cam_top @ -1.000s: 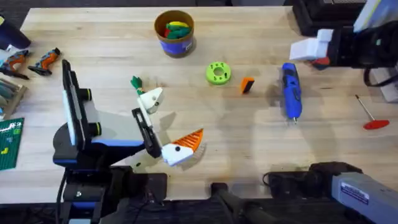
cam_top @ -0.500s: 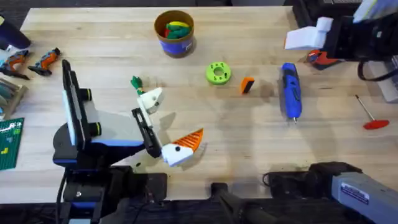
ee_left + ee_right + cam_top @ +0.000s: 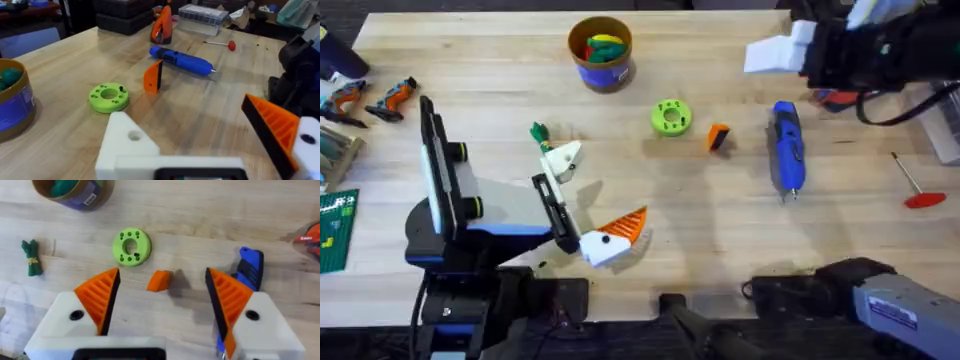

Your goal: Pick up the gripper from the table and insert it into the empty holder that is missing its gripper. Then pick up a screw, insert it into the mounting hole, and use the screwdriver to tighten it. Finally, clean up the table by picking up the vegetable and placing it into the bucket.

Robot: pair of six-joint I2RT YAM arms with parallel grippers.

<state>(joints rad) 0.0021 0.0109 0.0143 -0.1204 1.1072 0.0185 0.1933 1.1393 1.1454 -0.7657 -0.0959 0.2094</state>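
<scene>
The right arm point(image 3: 880, 50) has swung left along the table's point(image 3: 720, 260) far edge over the last second, carrying its right gripper point(image 3: 775, 52) from the far right corner toward the middle. I read that as the start of the first step, the reach for the loose tip point(image 3: 718, 137). Nothing on the table has shifted meanwhile. The arm is high and stretched out, wrist turned down, and its wrist view looks straight onto the wood with the jaws spread wide and empty, the loose tip framed between them but well below. The left arm point(image 3: 470, 215) sits folded at the near left, its left gripper point(image 3: 600, 188) also wide open and holding nothing: one finger carries an orange tip, the other is the bare white holder point(image 3: 563, 157), pointing toward the far side. The bucket point(image 3: 603, 75) stands at the far middle. The screwdriver point(image 3: 787, 147) lies right of the loose tip, a green disc point(image 3: 670, 117) left of it. The vegetable point(image 3: 539, 133) lies just beside the holder, on its far left.
</scene>
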